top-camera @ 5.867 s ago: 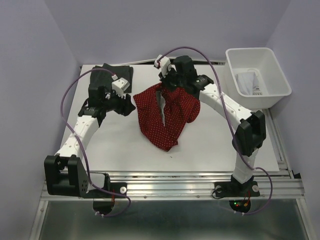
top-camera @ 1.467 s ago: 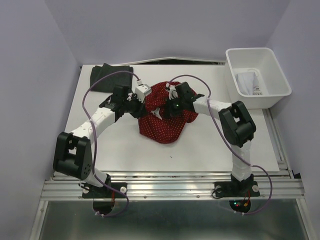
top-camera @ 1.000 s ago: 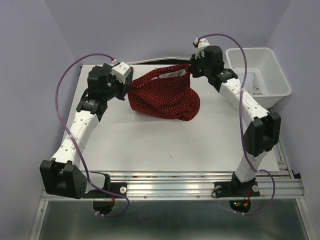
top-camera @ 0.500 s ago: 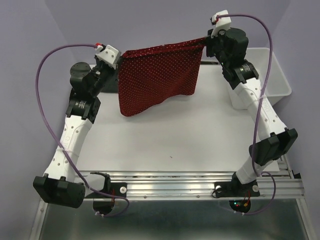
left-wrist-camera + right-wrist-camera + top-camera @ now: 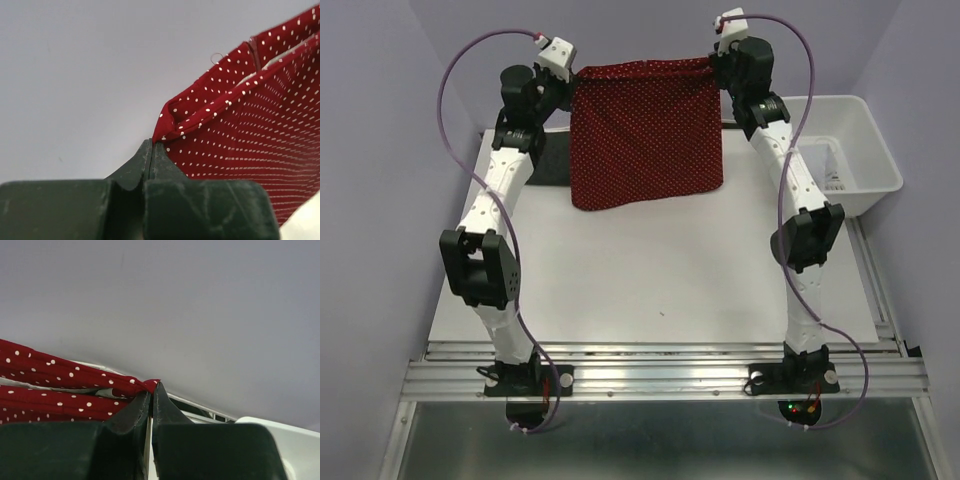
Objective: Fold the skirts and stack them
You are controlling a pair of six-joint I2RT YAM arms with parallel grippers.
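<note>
The red skirt [image 5: 645, 135] with tiny white dots hangs spread flat in the air above the far half of the table. My left gripper [image 5: 572, 72] is shut on its top left corner, and my right gripper [image 5: 713, 62] is shut on its top right corner. In the left wrist view the shut gripper [image 5: 152, 145] pinches the red skirt [image 5: 240, 130] at a folded corner. The right wrist view has my gripper [image 5: 152, 387] clamped on the red skirt [image 5: 60, 385] at its waistband end. A dark skirt [image 5: 550, 165] lies at the far left, mostly hidden. The white skirt [image 5: 817, 165] sits in the bin.
A white rectangular bin [image 5: 865, 150] stands at the far right of the table [image 5: 660, 280]. Both arms are raised high over the back edge. Lilac walls close in the back and sides.
Both grippers have lifted the red skirt from a bunched heap on the table and pulled it apart, so it now hangs stretched flat and higher up.
</note>
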